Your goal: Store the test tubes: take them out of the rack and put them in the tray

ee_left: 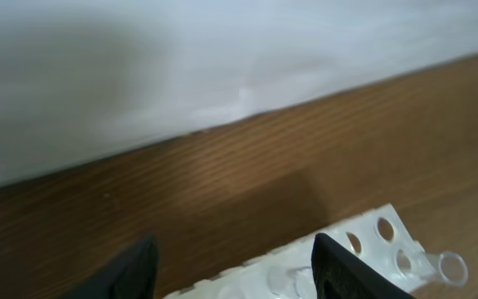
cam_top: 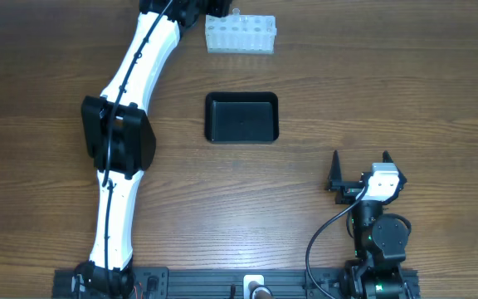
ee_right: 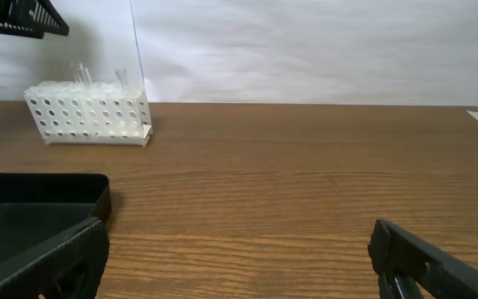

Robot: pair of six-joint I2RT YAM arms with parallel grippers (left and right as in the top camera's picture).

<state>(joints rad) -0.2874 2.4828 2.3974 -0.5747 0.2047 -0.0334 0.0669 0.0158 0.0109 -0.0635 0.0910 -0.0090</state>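
The white test tube rack stands at the table's far edge, with clear tubes sticking out of its top. My left gripper hangs open just above one end of the rack, its fingers spread to either side of the holes. One tube's mouth shows beside that gripper. The black tray lies in the middle of the table, nearer than the rack. My right gripper rests open near the front right, well apart from the tray and the rack.
A white wall rises right behind the rack. Bare wooden tabletop stretches to the right of the tray and rack. The left arm runs up the table's left side.
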